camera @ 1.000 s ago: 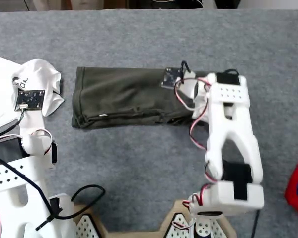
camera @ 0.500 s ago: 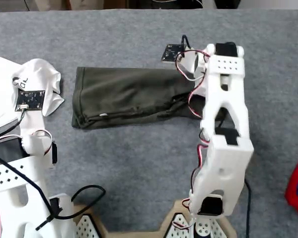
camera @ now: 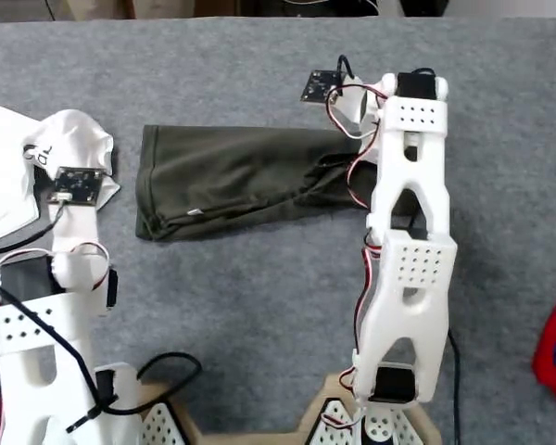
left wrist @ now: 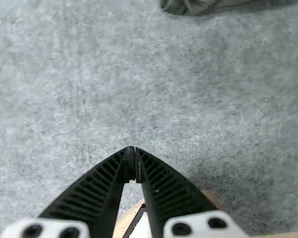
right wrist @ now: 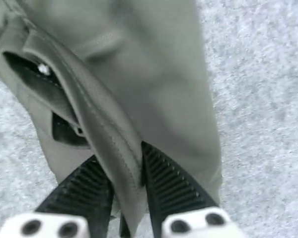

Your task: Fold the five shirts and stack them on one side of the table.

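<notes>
Now the dark green shirt [camera: 232,181], lying long across the middle of the worktop [camera: 259,315], is being pinched at one end by the right pincer [right wrist: 120,156], likely for laying a loose part flat there, while the left pincer [left wrist: 133,153] is being held pressed together.

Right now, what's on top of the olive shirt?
The right arm crosses one end of the olive shirt, the right tool shut on a fold. Cloth beneath the arm is covered.
</notes>
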